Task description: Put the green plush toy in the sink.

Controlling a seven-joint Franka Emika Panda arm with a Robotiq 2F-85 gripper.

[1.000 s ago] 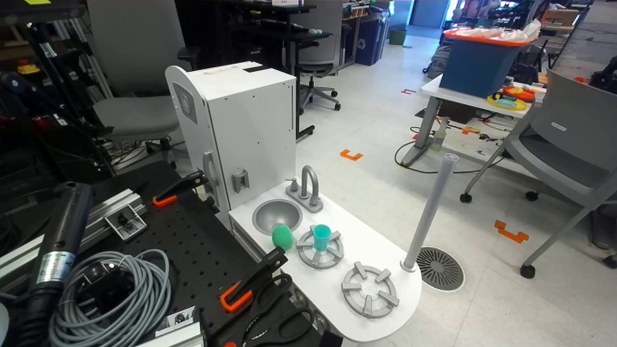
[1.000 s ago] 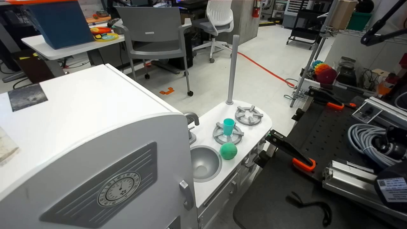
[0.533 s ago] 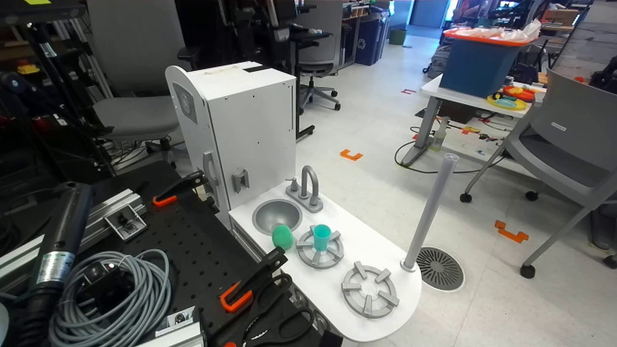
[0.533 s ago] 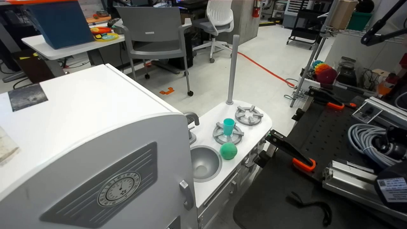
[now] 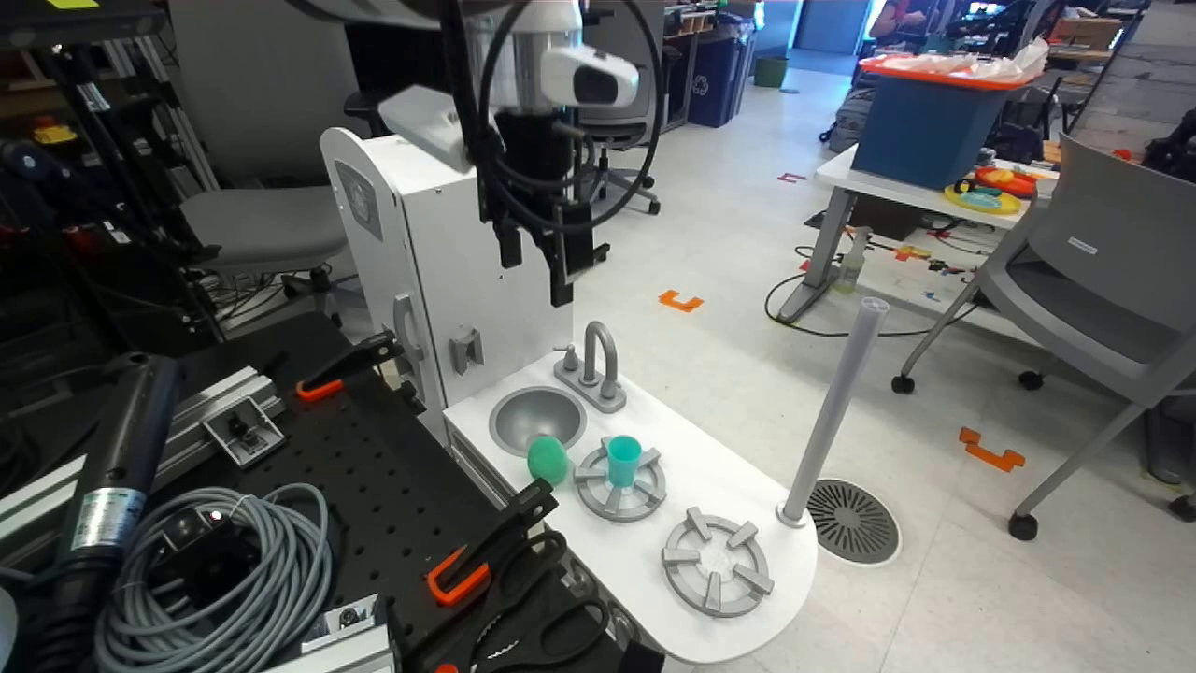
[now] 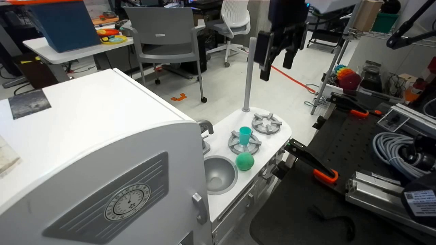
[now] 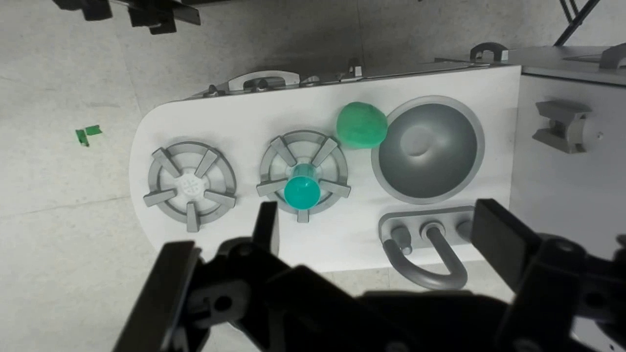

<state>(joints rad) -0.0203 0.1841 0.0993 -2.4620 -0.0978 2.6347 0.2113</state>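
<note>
at twelve o'clock from the spread, empty end effector (image 7: 376, 222) in the wrist view lies the green plush toy (image 7: 362, 125), the sink (image 7: 437, 156) between its three and four o'clock.

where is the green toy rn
In the wrist view, the green plush toy sits on the counter, just left of the sink, beside the nearer burner grate.
</note>
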